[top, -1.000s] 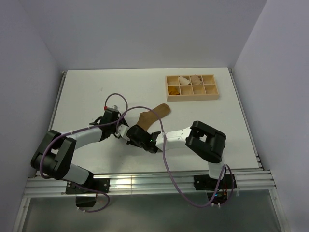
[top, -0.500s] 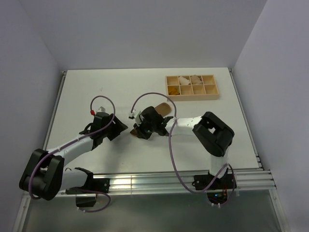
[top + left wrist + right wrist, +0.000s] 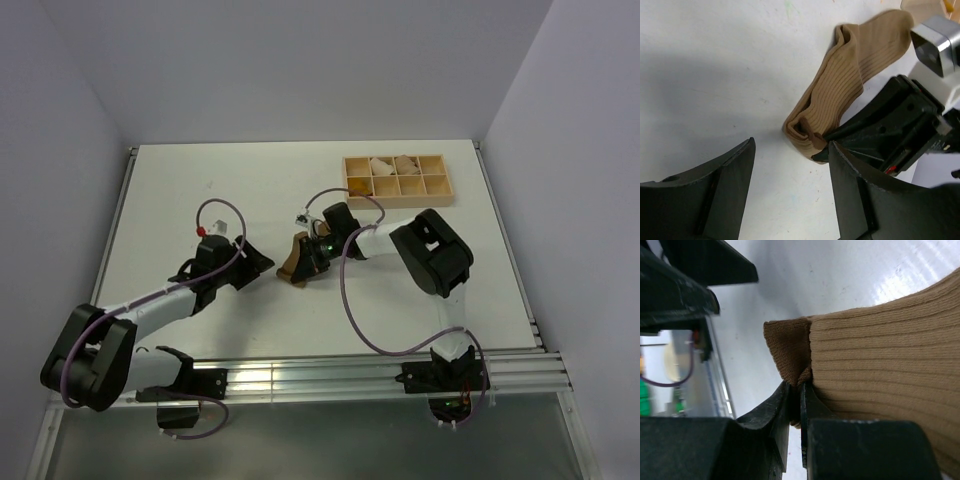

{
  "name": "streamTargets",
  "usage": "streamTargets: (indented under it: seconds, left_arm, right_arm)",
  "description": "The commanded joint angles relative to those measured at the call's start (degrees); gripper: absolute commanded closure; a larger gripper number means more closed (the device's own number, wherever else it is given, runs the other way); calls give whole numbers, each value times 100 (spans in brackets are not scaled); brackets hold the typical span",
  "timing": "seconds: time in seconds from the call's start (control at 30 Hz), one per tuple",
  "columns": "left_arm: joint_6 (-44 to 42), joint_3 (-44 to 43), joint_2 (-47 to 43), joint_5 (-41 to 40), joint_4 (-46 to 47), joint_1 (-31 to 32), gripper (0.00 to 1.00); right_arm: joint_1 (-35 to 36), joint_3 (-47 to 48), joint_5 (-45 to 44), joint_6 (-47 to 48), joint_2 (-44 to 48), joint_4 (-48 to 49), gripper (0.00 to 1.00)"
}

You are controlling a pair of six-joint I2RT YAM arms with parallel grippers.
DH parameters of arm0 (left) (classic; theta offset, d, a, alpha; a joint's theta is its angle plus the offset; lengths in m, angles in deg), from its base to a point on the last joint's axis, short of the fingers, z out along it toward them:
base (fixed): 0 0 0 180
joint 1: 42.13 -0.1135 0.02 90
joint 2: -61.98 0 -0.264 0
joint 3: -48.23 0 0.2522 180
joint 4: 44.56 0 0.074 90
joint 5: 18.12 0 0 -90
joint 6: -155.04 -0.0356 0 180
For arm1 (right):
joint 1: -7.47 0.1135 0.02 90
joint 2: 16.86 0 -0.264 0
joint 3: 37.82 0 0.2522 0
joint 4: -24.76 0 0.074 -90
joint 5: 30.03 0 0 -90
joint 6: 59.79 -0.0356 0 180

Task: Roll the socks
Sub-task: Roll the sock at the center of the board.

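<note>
Tan sock [image 3: 840, 95] mid-frame, rolling underway: right tool [image 3: 799, 390] pinches cuff fold, left tool [image 3: 791, 157] spread nearby. Next: turn fold over, keep tight.

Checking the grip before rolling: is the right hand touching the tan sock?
Touching. The right wrist view shows the right hand shut on the darker cuff edge of the sock.

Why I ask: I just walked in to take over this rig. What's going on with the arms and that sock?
The right gripper is shut on the darker cuff end of the tan sock, which lies on the table, not yet rolled. The left gripper is open, facing that end without touching it. The wooden tray farther back holds pale bundles.
</note>
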Motion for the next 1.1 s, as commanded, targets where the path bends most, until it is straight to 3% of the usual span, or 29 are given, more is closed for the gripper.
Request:
streamTargets:
  seconds: [0.0,0.4,0.63,1.07]
  left_arm:
    - [-195,-10,133,165,445,202,35]
    - [-327,-1,932,410,920,316,40]
    - [-335,245,942,675,1298,334,40]
    - [-309,439,1205,763,1579,361,44]
  right_arm:
    - [24,-268,340,-713,-431,167,100]
    - [-240,-408,868,-1707,-731,985,100]
    - [-354,-470,1052,-2207,-898,1423,100]
    - [-380,-338,990,-2156,-994,1205,100]
